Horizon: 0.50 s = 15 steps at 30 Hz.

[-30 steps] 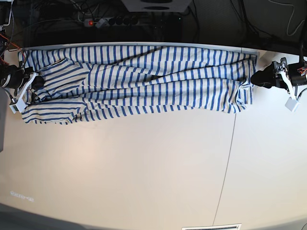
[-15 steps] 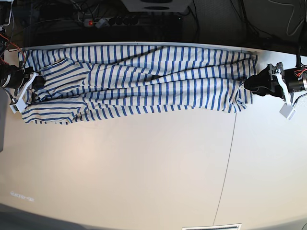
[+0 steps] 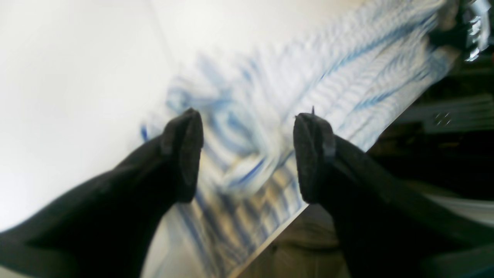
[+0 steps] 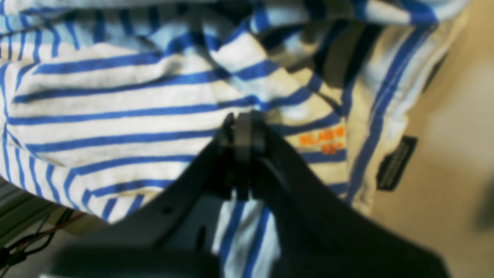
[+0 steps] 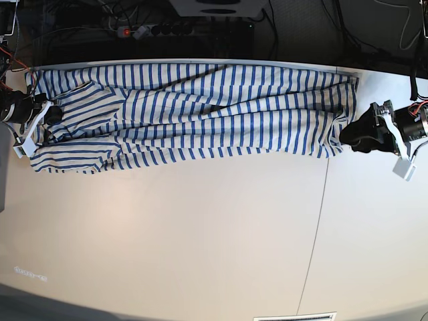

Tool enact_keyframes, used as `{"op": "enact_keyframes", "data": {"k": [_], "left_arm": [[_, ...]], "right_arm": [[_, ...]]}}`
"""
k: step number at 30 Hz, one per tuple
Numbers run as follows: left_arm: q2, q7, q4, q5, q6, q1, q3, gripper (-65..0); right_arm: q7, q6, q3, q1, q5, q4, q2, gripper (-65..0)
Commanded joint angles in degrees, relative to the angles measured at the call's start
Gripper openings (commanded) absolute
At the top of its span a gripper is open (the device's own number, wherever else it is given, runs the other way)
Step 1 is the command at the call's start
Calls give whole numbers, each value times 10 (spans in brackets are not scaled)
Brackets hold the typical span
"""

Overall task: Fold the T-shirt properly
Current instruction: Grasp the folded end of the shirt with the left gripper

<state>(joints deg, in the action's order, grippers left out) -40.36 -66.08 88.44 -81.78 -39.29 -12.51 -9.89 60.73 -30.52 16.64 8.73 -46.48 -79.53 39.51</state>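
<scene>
Two grippers flank a striped T-shirt (image 5: 194, 110) stretched along the table's (image 5: 200, 234) far edge: right gripper (image 4: 243, 127) pinching blurred cloth, left gripper (image 3: 247, 154) spread wide, its view smeared.

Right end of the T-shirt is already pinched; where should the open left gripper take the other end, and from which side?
Judging by its pose: the bunched corner of the T-shirt nearest the left gripper, coming in slanted downward from off the shirt's end. The fabric there rumples up between the open jaws, giving something to pinch.
</scene>
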Motion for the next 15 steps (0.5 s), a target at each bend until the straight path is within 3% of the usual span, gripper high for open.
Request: {"op": "enact_keyframes", "data": {"k": [1, 4, 5, 9, 15], "left_arm": [[-12, 5, 25, -17, -7, 6, -9, -362], [-12, 0, 88, -32, -7, -4, -10, -605], [-11, -2, 115, -32, -7, -13, -10, -650], [8, -3, 216, -18, -7, -58, -9, -650], [45, 72, 213, 101, -7, -75, 19, -650]], "right_arm": [[-3, -42, 5, -6, -7, -6, 14, -650], [-5, -42, 5, -6, -7, -6, 14, -650], [-5, -42, 5, -6, -7, -6, 14, -650], [-5, -42, 5, -6, -7, -6, 14, -650], [-5, -42, 5, -6, -7, -6, 14, -650]]}}
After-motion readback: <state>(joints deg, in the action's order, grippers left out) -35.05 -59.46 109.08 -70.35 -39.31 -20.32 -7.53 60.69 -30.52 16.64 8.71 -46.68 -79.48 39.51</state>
